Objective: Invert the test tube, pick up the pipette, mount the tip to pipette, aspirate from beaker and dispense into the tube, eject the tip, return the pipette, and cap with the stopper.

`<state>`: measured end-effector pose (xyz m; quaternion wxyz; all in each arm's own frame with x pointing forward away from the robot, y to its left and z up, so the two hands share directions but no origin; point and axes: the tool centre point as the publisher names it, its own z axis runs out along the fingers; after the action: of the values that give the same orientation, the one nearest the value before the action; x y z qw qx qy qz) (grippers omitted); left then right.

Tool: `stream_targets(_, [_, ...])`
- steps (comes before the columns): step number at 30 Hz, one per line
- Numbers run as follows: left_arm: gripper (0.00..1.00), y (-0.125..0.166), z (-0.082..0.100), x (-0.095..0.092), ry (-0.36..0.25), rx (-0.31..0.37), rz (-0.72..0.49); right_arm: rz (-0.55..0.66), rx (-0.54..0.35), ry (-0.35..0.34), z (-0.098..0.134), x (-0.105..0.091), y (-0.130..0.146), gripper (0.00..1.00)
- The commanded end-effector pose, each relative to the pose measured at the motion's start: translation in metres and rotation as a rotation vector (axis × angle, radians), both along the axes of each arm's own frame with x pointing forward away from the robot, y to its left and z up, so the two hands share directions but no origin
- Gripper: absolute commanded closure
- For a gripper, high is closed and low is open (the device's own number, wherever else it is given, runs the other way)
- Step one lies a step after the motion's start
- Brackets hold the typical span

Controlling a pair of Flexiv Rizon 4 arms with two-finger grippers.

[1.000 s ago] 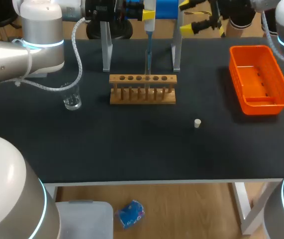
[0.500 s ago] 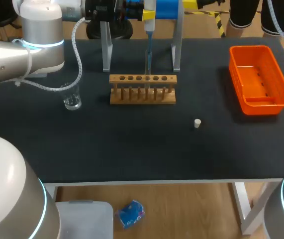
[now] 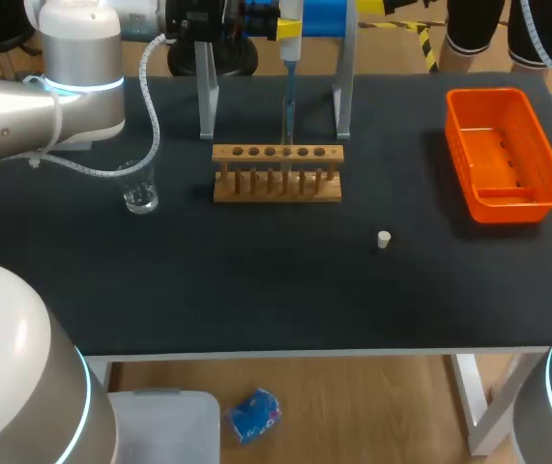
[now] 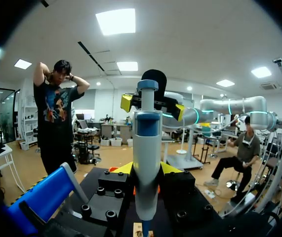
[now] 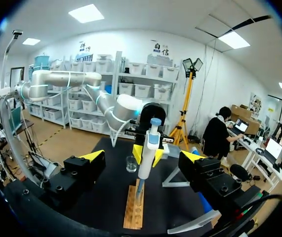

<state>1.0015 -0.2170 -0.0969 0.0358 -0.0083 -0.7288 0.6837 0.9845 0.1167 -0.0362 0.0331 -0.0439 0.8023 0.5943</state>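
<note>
Right now my left gripper pinches the pipette upright, its blue tip reaching down to the wooden rack. My right gripper stands spread wide, facing it. The stopper lies on the table near the rack, and the beaker stands at the rack's other side.

Tabletop: matt black, smooth. Rack: bare light wood, matt. Bin: orange plastic, slightly glossy. Beaker: clear glass, shiny. Pipette: smooth white-blue plastic, soft gloss. Stopper: pale, matt. Left arm shell: smooth, silvery, glossy.
</note>
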Motion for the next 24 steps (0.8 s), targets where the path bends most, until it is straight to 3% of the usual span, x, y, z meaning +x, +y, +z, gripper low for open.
stream_targets(1, [1.0,0.0,0.0,-0.001,-0.001,0.0,0.003,0.004,0.026,0.028,0.008,0.001,0.006,0.0])
stream_targets(8, [1.0,0.0,0.0,-0.001,-0.001,0.0,0.003,0.039,0.099,0.097,0.028,-0.004,0.021,0.0])
stream_targets(9, [1.0,0.0,0.0,-0.001,-0.001,0.0,0.003,0.041,0.099,0.099,0.029,-0.004,0.023,0.2])
stream_targets(10, [1.0,0.0,0.0,-0.001,-0.001,0.0,0.003,0.042,0.097,0.097,0.031,-0.005,0.026,0.54])
stream_targets(12, [1.0,0.0,0.0,-0.001,-0.001,0.0,0.003,0.049,0.098,0.101,0.034,-0.005,0.03,0.7])
stream_targets(13, [1.0,0.0,0.0,-0.001,-0.001,0.0,0.003,0.052,0.107,0.101,0.036,-0.005,0.033,0.89])
stream_targets(14, [1.0,0.0,0.0,-0.001,-0.001,0.0,0.003,0.056,0.111,0.101,0.038,-0.005,0.036,1.0])
stream_targets(24, [1.0,0.0,0.0,-0.001,-0.001,0.0,0.003,0.081,0.13,0.094,0.041,0.002,0.057,1.0])
